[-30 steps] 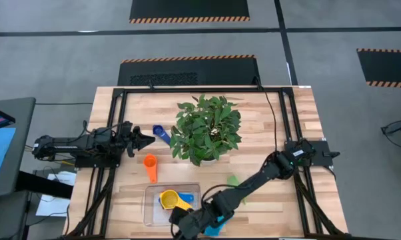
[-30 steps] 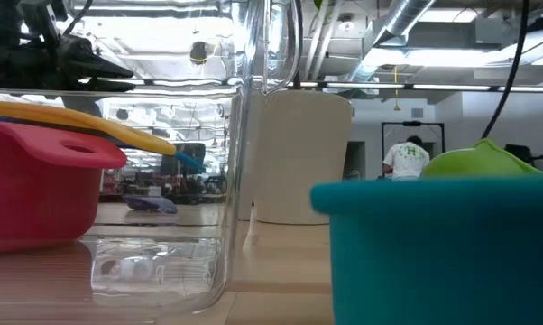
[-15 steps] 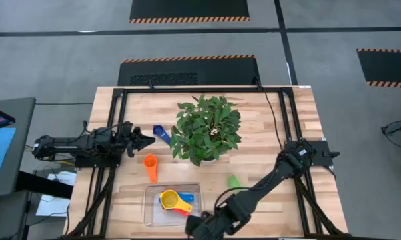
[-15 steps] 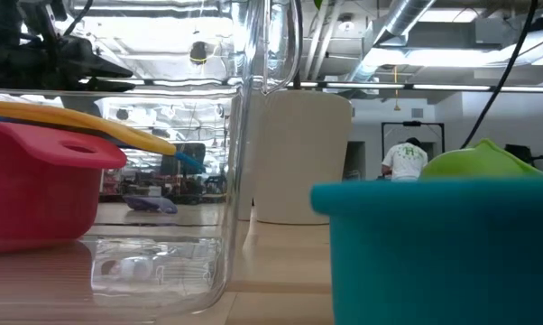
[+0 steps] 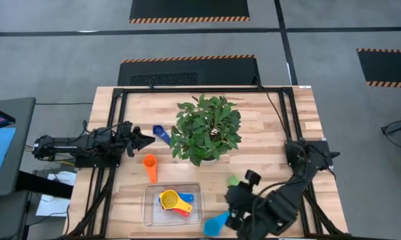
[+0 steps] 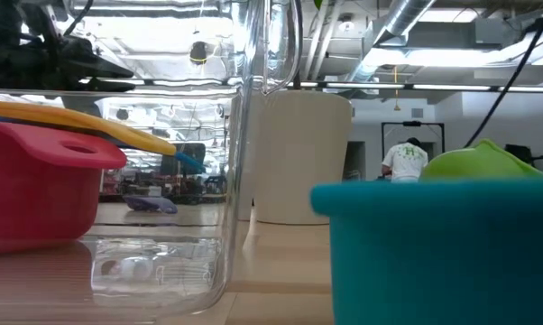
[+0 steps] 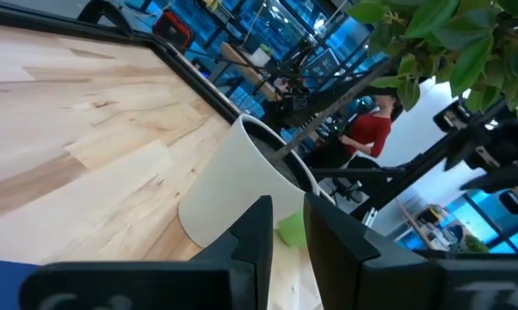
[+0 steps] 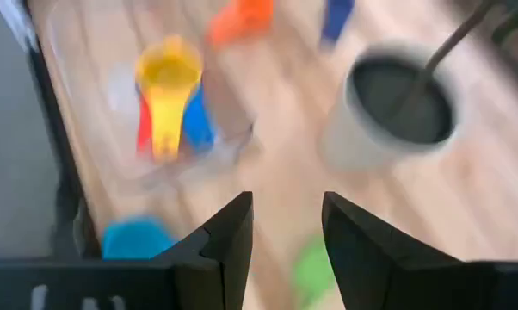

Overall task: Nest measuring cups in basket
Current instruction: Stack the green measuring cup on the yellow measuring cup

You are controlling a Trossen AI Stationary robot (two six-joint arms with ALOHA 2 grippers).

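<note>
The clear basket [image 5: 151,207] lies near the table's front edge and holds the yellow cup [image 5: 168,199], the red cup [image 5: 182,211] and a blue cup [image 5: 186,197]. The light blue cup [image 5: 216,225] sits on the table just right of the basket. The green cup [image 5: 234,180] rests farther back. The orange cup [image 5: 150,167] and the dark blue cup [image 5: 162,133] lie on the table left of the plant. My right gripper [image 8: 286,211] hovers open and empty over the table, right of the basket [image 8: 87,129]. My left gripper [image 7: 286,231] waits at the left edge with only a narrow gap between its fingers.
A leafy potted plant [image 5: 206,129] in a white pot [image 6: 303,153] stands mid-table, behind the basket. Black frame rails [image 5: 114,153] run along the table's edges. Bare wood lies between the basket and the plant, and at the far right.
My right gripper has drawn back from the basket's near right corner toward the table's right edge and upward, turning as it went; its fingers stay equally apart. The light blue cup, earlier under the arm, now shows uncovered on the table.
</note>
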